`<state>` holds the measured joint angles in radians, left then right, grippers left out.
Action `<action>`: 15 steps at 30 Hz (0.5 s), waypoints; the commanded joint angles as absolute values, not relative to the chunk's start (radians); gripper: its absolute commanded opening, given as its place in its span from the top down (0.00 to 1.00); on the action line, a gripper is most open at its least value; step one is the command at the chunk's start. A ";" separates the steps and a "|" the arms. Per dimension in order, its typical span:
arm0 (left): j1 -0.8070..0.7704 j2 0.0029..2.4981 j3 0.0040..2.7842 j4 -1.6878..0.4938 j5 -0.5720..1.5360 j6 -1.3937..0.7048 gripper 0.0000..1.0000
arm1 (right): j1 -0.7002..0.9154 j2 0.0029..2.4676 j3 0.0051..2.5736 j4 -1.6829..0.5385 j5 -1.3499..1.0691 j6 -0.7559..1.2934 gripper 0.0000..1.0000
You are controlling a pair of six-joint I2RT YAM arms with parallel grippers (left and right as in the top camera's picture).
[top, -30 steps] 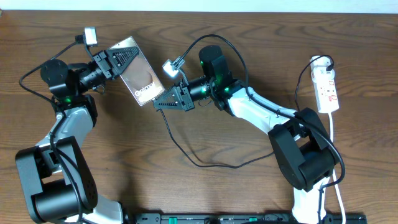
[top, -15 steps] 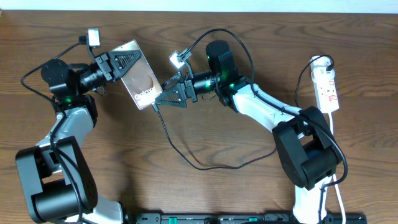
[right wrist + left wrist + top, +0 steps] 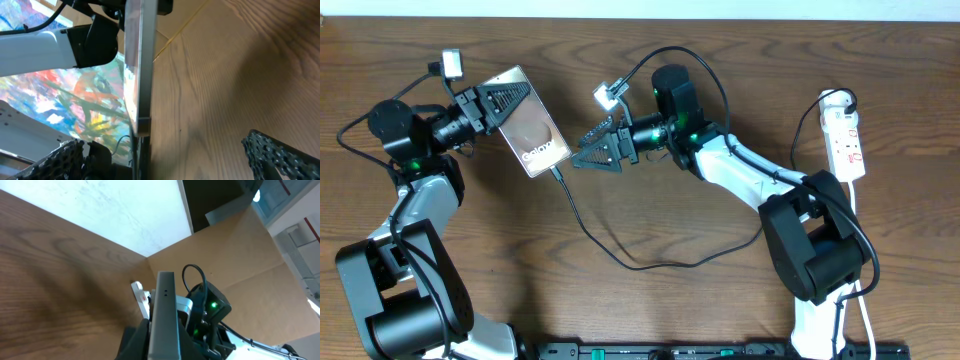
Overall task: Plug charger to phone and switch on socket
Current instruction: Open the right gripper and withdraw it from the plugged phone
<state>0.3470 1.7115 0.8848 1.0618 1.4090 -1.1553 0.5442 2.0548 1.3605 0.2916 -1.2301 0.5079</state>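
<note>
The phone [image 3: 532, 138] is lifted at the table's upper left, its brown screen facing up, and my left gripper [image 3: 515, 98] is shut on its upper end. The charger [image 3: 620, 255], a thin black cable, has its tip [image 3: 558, 173] seated in the phone's lower edge. From there it loops across the table toward the socket [image 3: 846, 140] at the far right. My right gripper [image 3: 582, 152] stands open just right of the phone, holding nothing. In the right wrist view the phone [image 3: 140, 65] appears edge-on, with the plug tip [image 3: 142, 150] under it. The left wrist view shows the phone [image 3: 165, 305] clamped between the jaws.
The socket's white cord [image 3: 860, 260] runs down the right edge past the right arm's base [image 3: 810, 250]. The left arm's base [image 3: 405, 300] sits at the lower left. Thicker black robot cables arch above the right wrist [image 3: 670, 60]. A pale wall borders the far table edge.
My right gripper has opened and let go of the cable tip. The left arm has carried the phone left, away from the right gripper, and the cable tip went with it.
</note>
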 commanded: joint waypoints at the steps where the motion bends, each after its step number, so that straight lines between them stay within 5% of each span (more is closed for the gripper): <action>1: 0.350 1.711 0.888 1.055 1.428 -1.161 0.93 | 0.517 2.046 1.379 0.269 -1.234 0.500 0.01; 15: 0.350 1.711 0.888 0.651 1.374 -0.893 0.93 | 0.464 2.046 1.379 -0.020 -1.046 0.402 0.01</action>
